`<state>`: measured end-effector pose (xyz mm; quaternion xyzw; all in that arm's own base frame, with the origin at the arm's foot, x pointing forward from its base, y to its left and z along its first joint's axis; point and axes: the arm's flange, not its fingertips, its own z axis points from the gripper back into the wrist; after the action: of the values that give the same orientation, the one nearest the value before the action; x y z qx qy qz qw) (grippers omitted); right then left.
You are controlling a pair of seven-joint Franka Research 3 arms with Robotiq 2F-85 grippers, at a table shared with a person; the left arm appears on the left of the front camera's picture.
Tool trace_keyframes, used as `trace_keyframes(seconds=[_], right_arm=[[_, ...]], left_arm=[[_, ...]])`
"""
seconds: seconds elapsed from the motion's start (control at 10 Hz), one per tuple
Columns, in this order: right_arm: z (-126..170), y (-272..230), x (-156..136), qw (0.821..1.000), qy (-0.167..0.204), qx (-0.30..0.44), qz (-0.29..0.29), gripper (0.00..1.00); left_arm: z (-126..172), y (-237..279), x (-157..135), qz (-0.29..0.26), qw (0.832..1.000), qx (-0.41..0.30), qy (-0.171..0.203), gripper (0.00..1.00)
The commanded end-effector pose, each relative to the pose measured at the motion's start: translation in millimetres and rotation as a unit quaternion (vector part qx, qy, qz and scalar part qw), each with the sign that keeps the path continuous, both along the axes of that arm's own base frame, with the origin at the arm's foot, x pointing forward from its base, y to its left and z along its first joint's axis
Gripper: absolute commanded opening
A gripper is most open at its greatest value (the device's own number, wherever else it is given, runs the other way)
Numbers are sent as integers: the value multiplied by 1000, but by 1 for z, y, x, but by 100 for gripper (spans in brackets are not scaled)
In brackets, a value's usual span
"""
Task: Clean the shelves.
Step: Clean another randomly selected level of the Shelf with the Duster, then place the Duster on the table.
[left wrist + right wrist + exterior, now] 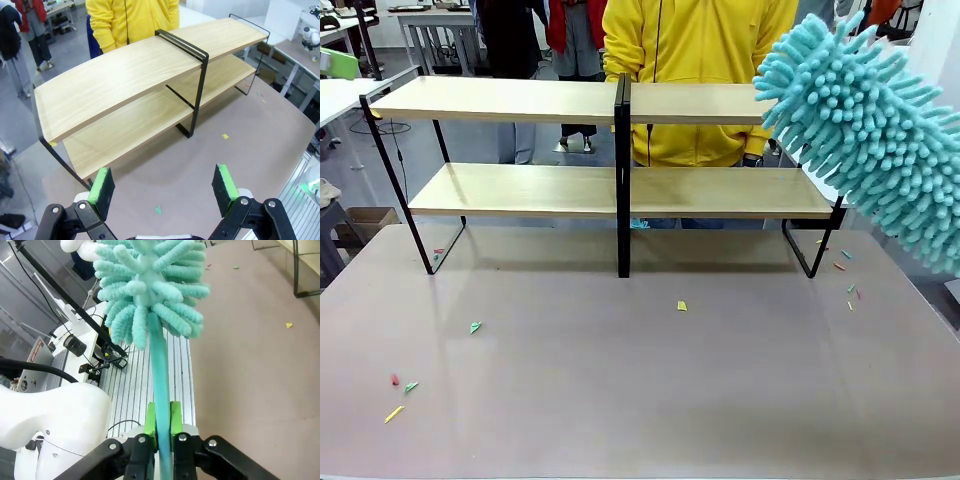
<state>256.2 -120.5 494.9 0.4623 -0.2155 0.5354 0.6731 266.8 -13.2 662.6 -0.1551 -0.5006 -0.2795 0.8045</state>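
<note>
**A:** So, where is everything placed right now?

**B:** The shelves [620,185] are stood at the far side of the grey-brown tabletop [640,400], roughly 12 o'clock in the front view, with a person in a yellow top [695,60] seen right behind them. A teal duster [870,130] is held up around 2 o'clock, its fluffy head overlapping the right end of the top board [570,100]. Whether the board is actually touched can't be told from that angle.

**A:** And the grippers?

**B:** The right gripper [162,422] is clamped tight on the duster's thin teal handle [159,375], green pads [151,422] pressed on both sides. The left gripper [165,187] is spread wide with nothing held, pointed at the shelves from the near left corner.

**A:** Tips for the wipe?

**B:** Probably the head should be laid flat on the top board and dragged along its length toward 9 o'clock, with the central black upright [621,170] cleared rather than bumped. Light pressure is likely enough, since the rack looks easy to shove. The lower board [570,190] would then be entered from the open front.

**A:** Anything not visible?

**B:** The duster's head is cut off by the right edge in the front view. Dust on the boards can't be made out. Small coloured scraps [475,326] are scattered on the tabletop, but what they are is unclear.
</note>
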Motion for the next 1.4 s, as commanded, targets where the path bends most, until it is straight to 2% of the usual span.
trace_keyframes(seconds=[0.0,0.1,0.2,0.3,0.4,0.5,0.6,0.7,1.3], right_arm=[[37,-43,-15,996,-61,66,-7,12],[72,-77,-31,993,-86,79,9,12],[107,-105,-46,991,-114,74,-5,12],[136,-126,-58,985,-153,75,-22,12],[152,-138,-67,981,-175,85,-22,12],[152,-141,-69,978,-192,79,-27,12],[135,-135,-59,979,-186,79,-39,12],[130,-134,-71,980,-183,75,-33,12],[130,-134,-71,980,-183,75,-33,12]], left_arm=[[1,-1,-1,8,1000,1,0,100],[1,-1,-1,8,1000,1,0,100],[1,-1,-1,8,1000,1,0,100],[1,-1,-1,8,1000,1,0,100],[1,-1,-1,8,1000,1,0,100],[1,-1,-1,8,1000,1,0,100],[1,-1,-1,8,1000,1,0,100],[1,-1,-1,8,1000,1,0,100],[1,-1,-1,8,1000,1,0,100]])
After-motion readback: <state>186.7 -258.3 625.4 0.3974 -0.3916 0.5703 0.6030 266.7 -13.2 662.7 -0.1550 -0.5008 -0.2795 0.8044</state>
